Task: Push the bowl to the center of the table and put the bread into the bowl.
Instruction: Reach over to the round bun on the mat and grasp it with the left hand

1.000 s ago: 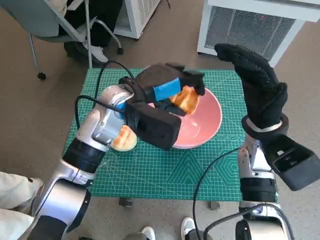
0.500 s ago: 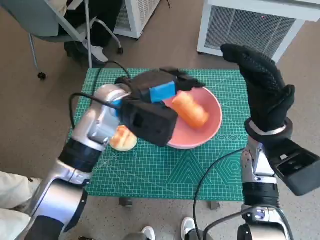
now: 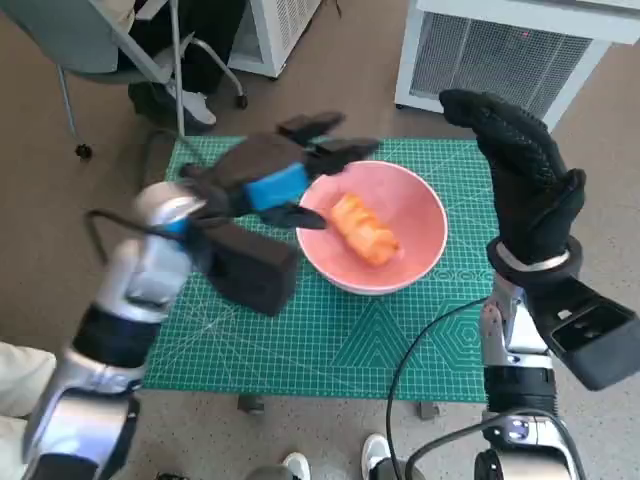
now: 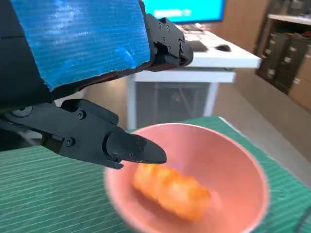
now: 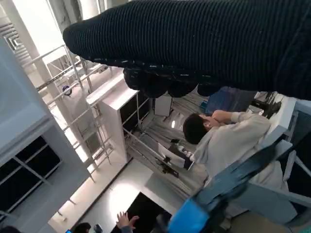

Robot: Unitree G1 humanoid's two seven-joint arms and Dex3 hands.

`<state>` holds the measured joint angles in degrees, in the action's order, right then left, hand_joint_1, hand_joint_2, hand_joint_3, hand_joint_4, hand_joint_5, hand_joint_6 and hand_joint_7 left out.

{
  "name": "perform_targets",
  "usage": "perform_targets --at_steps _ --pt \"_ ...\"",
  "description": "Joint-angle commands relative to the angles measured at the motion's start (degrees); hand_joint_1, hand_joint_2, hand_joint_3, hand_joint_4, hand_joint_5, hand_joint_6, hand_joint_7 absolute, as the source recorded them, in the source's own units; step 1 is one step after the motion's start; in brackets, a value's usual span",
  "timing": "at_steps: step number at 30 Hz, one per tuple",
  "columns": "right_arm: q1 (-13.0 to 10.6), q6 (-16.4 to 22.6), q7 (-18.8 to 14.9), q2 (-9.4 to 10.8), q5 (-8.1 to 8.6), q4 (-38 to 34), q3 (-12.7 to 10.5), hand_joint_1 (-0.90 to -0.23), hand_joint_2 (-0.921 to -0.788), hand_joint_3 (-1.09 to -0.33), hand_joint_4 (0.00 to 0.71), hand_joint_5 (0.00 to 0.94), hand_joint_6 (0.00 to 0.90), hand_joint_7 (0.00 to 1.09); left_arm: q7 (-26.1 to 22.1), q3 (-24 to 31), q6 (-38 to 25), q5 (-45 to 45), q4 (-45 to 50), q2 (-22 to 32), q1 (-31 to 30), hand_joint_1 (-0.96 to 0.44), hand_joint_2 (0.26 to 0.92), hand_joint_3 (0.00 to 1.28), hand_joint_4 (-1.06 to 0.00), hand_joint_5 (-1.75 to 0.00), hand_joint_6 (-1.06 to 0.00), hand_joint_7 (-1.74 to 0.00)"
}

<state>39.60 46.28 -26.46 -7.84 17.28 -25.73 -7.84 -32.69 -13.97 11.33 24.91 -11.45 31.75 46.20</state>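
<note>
The pink bowl [image 3: 422,218] stands on the green mat [image 3: 330,350], a little right of its middle. An orange-brown bread [image 3: 362,228] lies inside it. My left hand [image 3: 272,178] hovers just left of the bowl's rim with its fingers spread, holding nothing. The left wrist view shows the same bowl [image 4: 243,170] and bread [image 4: 172,191] beyond the left hand [image 4: 87,58], whose black fingers [image 4: 131,148] stand apart. My gloved right hand [image 3: 525,175] is raised beside the bowl's right side, fingers stretched out, empty. In the right wrist view the right hand [image 5: 194,43] is a dark band.
A white ventilated unit [image 3: 500,50] stands behind the table and a chair [image 3: 110,40] at the back left. A person's knee [image 3: 20,380] shows at the lower left, shoes [image 3: 295,465] at the front edge. A seated person [image 5: 228,141] appears in the right wrist view.
My left hand let go of the bread, which now lies in the bowl, and pulled back to the left. The second bread by the forearm is now hidden. The right hand hardly moved.
</note>
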Motion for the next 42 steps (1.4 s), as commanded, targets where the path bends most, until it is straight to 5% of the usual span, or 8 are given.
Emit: perform_targets --at_steps 1,17,42 --pt "-0.48 -0.02 -0.36 0.07 -0.14 -1.21 0.2 -0.568 -0.921 -0.81 0.278 0.011 -0.001 0.68 -1.21 2.09 -0.16 -1.62 1.74 3.08 -3.27 -0.5 0.921 0.08 -0.16 -0.04 -0.28 -0.04" --pt "0.83 0.73 -1.21 -0.37 0.3 -3.32 0.29 -0.578 -0.921 -0.793 0.281 0.017 -0.001 0.67 -4.14 3.22 -3.93 -1.75 1.0 7.37 -8.98 -0.45 0.909 0.02 -0.24 -0.02 -0.35 -0.07" --pt "1.46 0.76 -2.22 -0.68 0.49 -4.02 0.24 -0.583 -0.921 -0.787 0.281 0.023 -0.001 0.66 -4.36 -4.56 -10.14 3.2 -8.05 2.9 -9.19 -0.39 0.874 0.0 -0.31 -0.02 -0.43 -0.11"
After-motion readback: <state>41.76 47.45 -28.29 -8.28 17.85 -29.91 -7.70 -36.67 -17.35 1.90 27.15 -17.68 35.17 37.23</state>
